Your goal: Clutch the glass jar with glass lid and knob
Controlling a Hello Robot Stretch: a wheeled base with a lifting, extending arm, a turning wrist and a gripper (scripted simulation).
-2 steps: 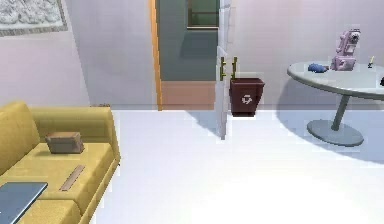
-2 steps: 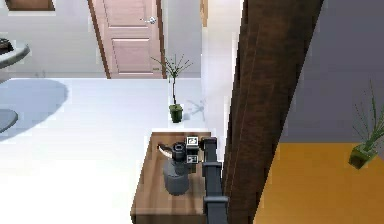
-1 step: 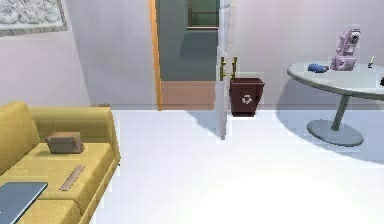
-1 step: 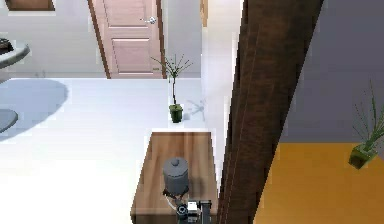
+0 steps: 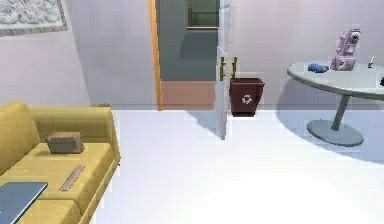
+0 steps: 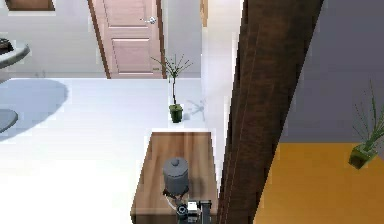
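End effector (image 6: pixel 190 208), in the arm side view, is sitting near the glass jar (image 6: pixel 176 174), which is standing upright on the wooden desk (image 6: pixel 165 148), probably lined up for a grasp; whether it is holding anything cannot be told. In the forward view, a yellow sofa (image 5: pixel 90 140) and red bin (image 5: pixel 246 97) are playing no part.

We see a white floor (image 5: pixel 200 170) and lilac walls (image 5: pixel 110 50). A yellow sofa (image 5: pixel 60 165) sits at the forward view's lower left, with a picture (image 5: pixel 30 15) on the wall above it. A white door (image 5: pixel 226 60) stands open in an orange frame (image 5: pixel 156 55). A maroon bin (image 5: pixel 246 97) stands beside the door, and a round grey table (image 5: pixel 335 78) is further right. In the arm side view we find a pink door (image 6: pixel 132 38), a potted plant (image 6: pixel 175 95) on the floor beyond the wooden tabletop (image 6: pixel 155 160)'s far edge, and orange flooring (image 6: pixel 310 185) at lower right.
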